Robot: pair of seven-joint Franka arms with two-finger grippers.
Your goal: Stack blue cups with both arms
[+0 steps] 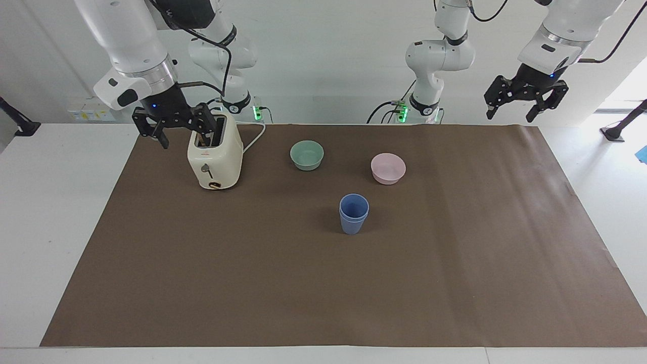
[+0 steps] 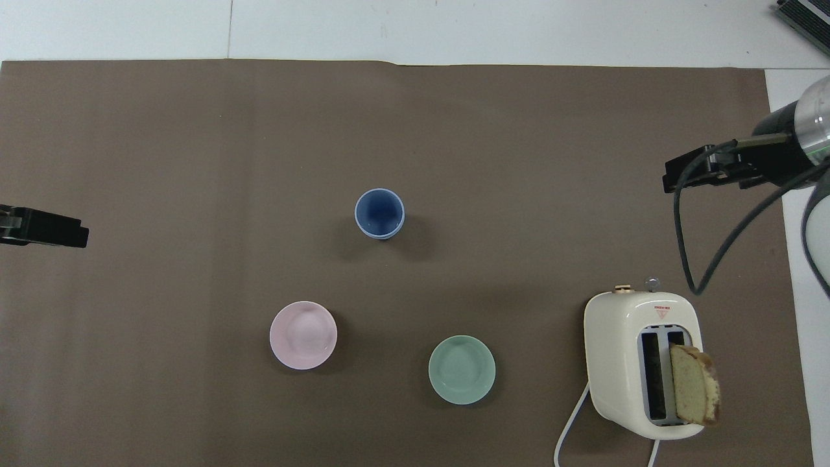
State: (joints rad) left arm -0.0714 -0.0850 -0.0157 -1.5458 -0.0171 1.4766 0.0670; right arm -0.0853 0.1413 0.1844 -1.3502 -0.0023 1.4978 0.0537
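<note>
A brown paper sheet (image 1: 283, 283) covers the white table (image 1: 50, 227) before a white wall; the blue cups (image 1: 354, 214) stand nested mid-sheet; the left gripper (image 1: 525, 98) and right gripper (image 1: 174, 124) hang raised at the table's ends, fingers released, empty.

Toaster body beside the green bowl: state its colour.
Cream white, the toaster shows best in the overhead view.

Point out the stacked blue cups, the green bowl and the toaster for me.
stacked blue cups (image 1: 354, 215), facing view, on the outer wall just below the rims.
green bowl (image 2: 462, 370), overhead view, on the inside bottom.
toaster (image 1: 215, 164), facing view, on its cream front face above the lever.
</note>
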